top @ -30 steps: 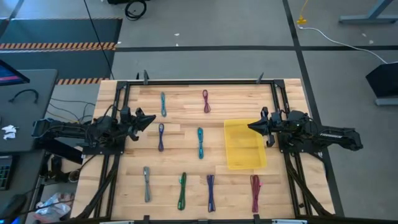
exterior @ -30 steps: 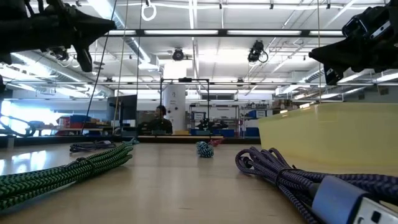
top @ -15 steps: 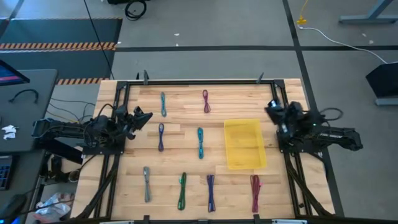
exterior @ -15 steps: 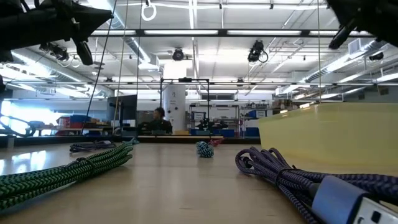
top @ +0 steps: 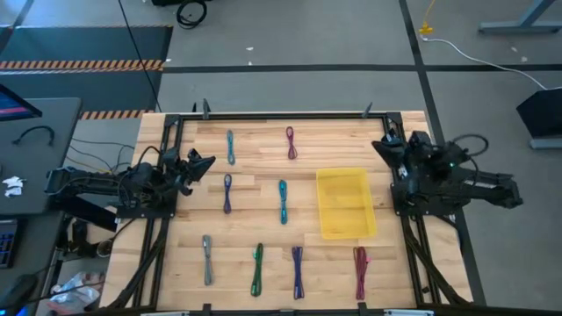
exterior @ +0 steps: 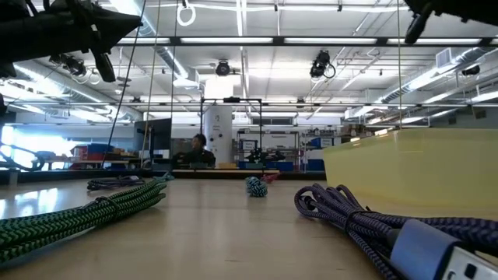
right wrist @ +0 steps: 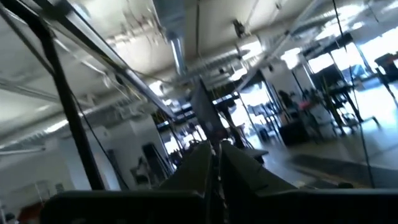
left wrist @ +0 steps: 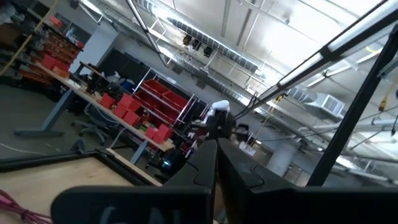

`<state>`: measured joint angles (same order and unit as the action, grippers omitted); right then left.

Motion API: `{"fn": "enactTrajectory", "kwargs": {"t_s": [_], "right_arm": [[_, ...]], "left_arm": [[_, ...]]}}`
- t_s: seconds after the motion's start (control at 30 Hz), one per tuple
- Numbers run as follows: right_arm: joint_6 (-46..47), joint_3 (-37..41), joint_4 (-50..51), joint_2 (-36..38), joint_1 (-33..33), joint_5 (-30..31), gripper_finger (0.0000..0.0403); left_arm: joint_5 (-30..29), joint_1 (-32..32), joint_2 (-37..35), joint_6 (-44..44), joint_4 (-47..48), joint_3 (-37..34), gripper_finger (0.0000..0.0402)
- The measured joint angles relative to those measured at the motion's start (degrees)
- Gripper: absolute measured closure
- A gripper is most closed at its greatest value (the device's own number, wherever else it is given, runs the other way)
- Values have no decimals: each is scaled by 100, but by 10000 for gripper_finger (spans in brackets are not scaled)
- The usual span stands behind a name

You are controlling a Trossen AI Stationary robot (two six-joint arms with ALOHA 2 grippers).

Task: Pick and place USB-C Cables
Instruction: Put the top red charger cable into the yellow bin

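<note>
Both grippers, left (top: 204,161) at nine o'clock and right (top: 383,147) at three, hover closed and empty, the left probably parked and the right moving, clear of USB-C cables (top: 283,201) spread around the yellow bin (top: 345,204).

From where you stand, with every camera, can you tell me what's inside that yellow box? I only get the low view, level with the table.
Observer: Nothing. From above, the yellow tray is empty.
Operator: How many cables are out there?
Observer: Eight cables, all lying on the wood outside the tray.
Operator: Is either claw holding one?
Observer: No. The left gripper and the right gripper are both shut on nothing, raised near opposite sides of the table.
</note>
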<state>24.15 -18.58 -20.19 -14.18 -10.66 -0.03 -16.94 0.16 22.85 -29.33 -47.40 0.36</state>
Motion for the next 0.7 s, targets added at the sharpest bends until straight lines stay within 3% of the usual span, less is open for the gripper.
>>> {"fn": "enactTrajectory", "kwargs": {"t_s": [0.43,0.7], "right_arm": [[-366,-3104,2497,-3662,-574,-239,308],[-620,-4482,2822,-5705,-1086,-770,254]], "left_arm": [[-1,0,-1,27,-1,0,381],[1,0,1,66,7,0,381]]}}
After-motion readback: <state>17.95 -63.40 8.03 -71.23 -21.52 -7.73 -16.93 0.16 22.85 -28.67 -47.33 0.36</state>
